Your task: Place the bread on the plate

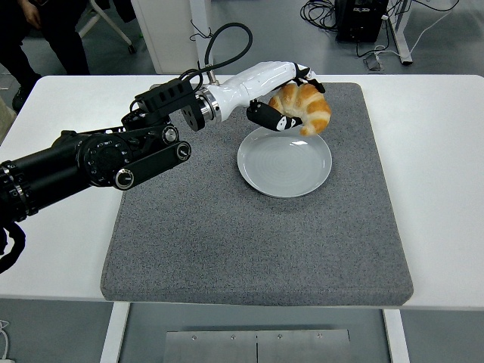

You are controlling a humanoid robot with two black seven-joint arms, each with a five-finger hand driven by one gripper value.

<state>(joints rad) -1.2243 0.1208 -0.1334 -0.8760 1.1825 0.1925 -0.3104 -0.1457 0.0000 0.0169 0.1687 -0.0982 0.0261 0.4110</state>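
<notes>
- Head view: a white tabletop (439, 151) carries a large square grey felt-like mat (249, 249) that covers most of its middle.
- A round, shallow, pale grey-green ceramic plate (283, 162) sits on the mat, in its far half and a little to the right of the mat's centre; the plate's dish holds nothing.
- The left arm (98, 162), black and jointed with round silver-ringed fittings, comes in from the left edge and reaches over the mat's far left part toward the plate; its forearm turns into a glossy white shell just before the wrist.
- The left hand (291, 94), white on the back with black fingers, is closed around a golden-brown, crescent-shaped croissant (306, 108); black fingers (266, 117) curl under the bread on the plate's left far side, and others wrap over its top.
- The croissant hangs in the hand above the plate's far rim, its lower tip pointing down toward the rim; whether it touches the plate I cannot tell, though most of the bread is lifted clear of the dish.
- A black cable (227, 38) loops up from the wrist, beyond the plate.
- Beyond the tabletop, a grey floor with tangled cables (321, 11) shows past the plate's far side, and a person's dark trouser legs (53, 34) stand at the top left, well away from the plate.
- The right arm does not appear.
</notes>
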